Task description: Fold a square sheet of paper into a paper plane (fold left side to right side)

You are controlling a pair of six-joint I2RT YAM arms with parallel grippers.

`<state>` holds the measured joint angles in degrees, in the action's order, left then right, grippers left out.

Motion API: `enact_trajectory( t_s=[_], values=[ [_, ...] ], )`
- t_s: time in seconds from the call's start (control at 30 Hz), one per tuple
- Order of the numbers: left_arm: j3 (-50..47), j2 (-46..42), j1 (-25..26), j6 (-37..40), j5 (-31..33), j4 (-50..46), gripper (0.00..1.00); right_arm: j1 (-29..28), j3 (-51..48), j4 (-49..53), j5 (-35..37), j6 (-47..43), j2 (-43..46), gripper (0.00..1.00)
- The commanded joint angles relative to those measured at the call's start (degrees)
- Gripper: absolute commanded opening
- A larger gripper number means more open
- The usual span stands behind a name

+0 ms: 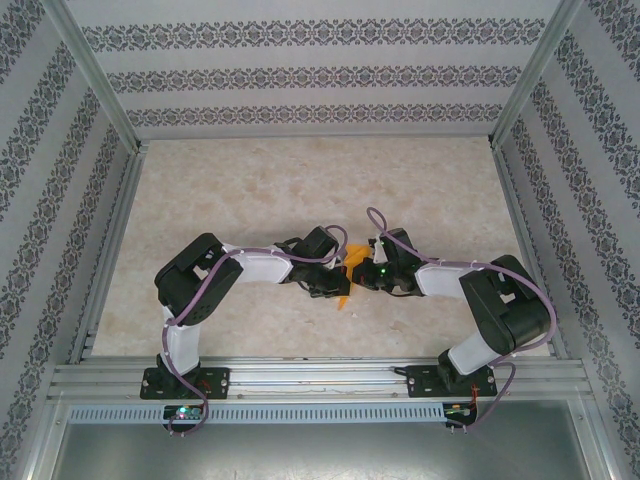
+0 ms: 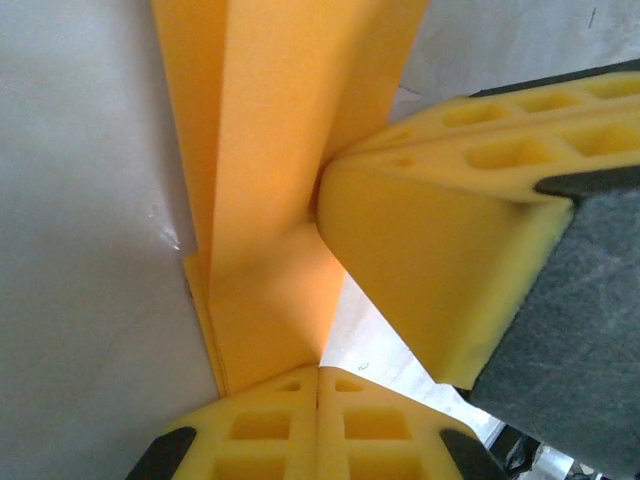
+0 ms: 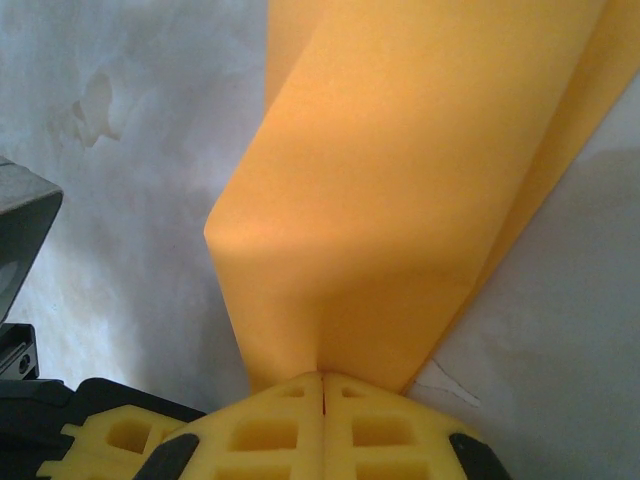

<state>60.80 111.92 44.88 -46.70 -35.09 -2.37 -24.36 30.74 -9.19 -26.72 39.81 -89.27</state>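
The square sheet of paper is a bright orange, folded and creased shape held between the two arms at the middle of the table. My left gripper is shut on one edge of it. In the left wrist view its yellow fingertips pinch the paper, which stands up as a creased fold. My right gripper is shut on the opposite side. In the right wrist view the paper rises in a bulging fold from the closed gripper. The right gripper's yellow fingers press the sheet close by in the left wrist view.
A beige marbled table top is enclosed by patterned walls at the back and both sides. A metal rail runs along the near edge by the arm bases. The two wrists nearly touch above the table's middle.
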Motion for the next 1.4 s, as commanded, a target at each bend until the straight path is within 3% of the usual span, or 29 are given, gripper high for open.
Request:
enact_trajectory(
  t_s=[0.0, 1.37],
  values=[
    [-1.86, 3.66, 0.82, 1.41, 6.15, -10.28, 0.0, 2.09, 1.15, 1.48, 4.1, -2.15, -1.65, 0.0],
    [-1.92, 4.27, 0.87, 1.34, 5.81, -9.97, 0.0, 12.74, 9.27, 5.79, 2.8, -7.71, -7.04, 0.0]
  ],
)
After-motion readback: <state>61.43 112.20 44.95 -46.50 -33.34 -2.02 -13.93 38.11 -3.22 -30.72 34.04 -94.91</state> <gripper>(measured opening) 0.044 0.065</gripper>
